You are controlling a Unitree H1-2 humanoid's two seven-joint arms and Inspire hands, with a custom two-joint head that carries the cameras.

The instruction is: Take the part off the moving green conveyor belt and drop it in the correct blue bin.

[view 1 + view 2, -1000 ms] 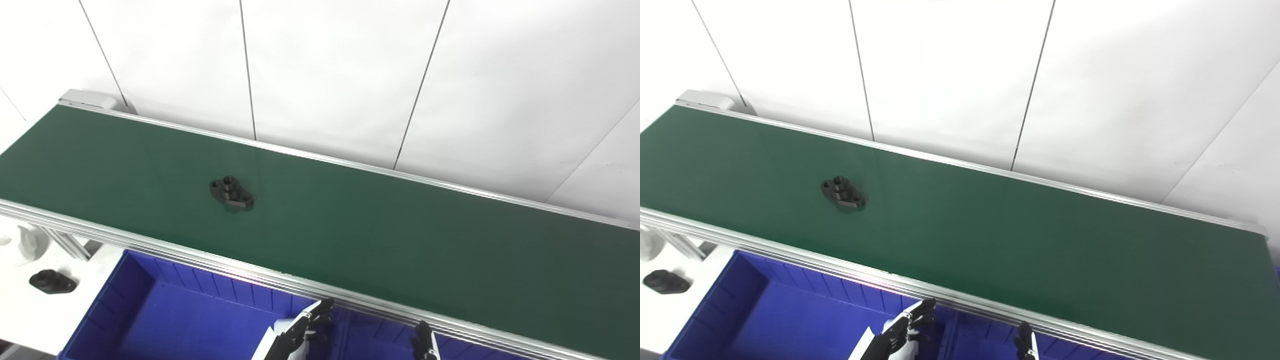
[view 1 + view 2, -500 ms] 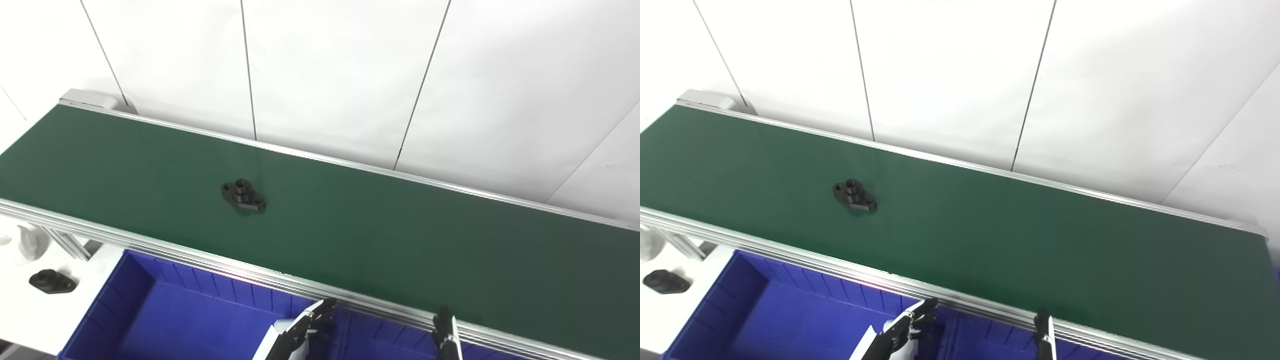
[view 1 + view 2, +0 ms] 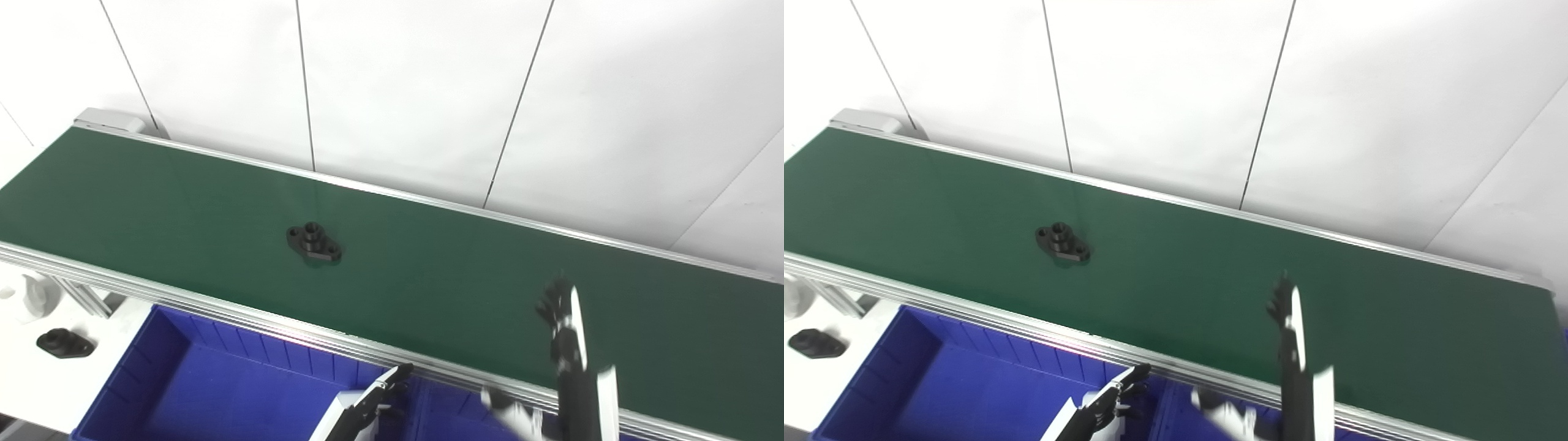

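Note:
A black flanged part (image 3: 313, 243) with a raised hub and two bolt holes lies on the green conveyor belt (image 3: 184, 202), left of its middle. My right hand (image 3: 565, 334) is raised over the belt's near side, well to the right of the part, fingers stretched out and holding nothing; it is motion-blurred. My left hand (image 3: 375, 402) stays low at the bottom edge, over the blue bin (image 3: 202, 380), fingers loosely apart and empty.
A second blue bin (image 3: 453, 410) adjoins the first on the right, mostly hidden. Another black part (image 3: 63, 343) rests on the white surface at lower left, beside a white object (image 3: 30, 297). Aluminium rails edge the belt; a white panelled wall stands behind.
The part has ridden the belt to the right. My right hand has risen from the bottom edge to above the belt. The left hand has stayed put.

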